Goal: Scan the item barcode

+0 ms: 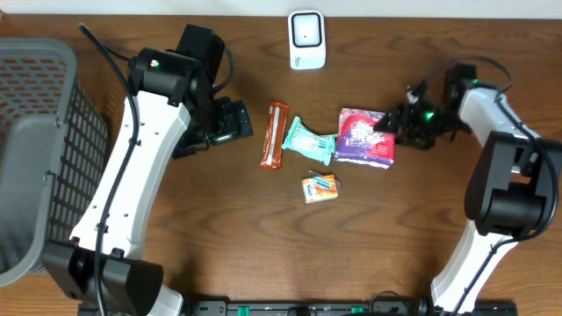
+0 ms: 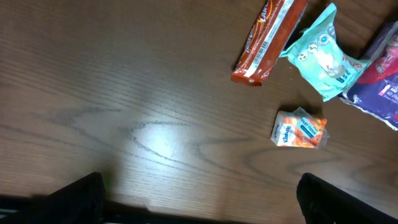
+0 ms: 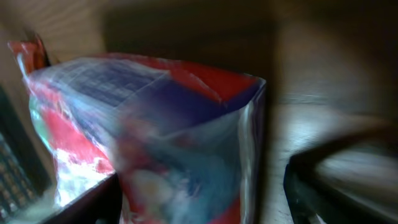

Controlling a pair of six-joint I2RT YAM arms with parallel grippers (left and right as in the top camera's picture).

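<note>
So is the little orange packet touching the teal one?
Apart. The overhead view shows a clear gap between the small orange packet and the teal packet.

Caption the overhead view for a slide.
Right hand at the purple-and-red plastic snack bag; white barcode scanner stands on the wooden table.

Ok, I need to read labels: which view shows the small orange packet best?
Left wrist: the small orange packet is close, sharp and unobstructed. Overhead shows it small, below the teal packet. Right wrist doesn't show it.
</note>
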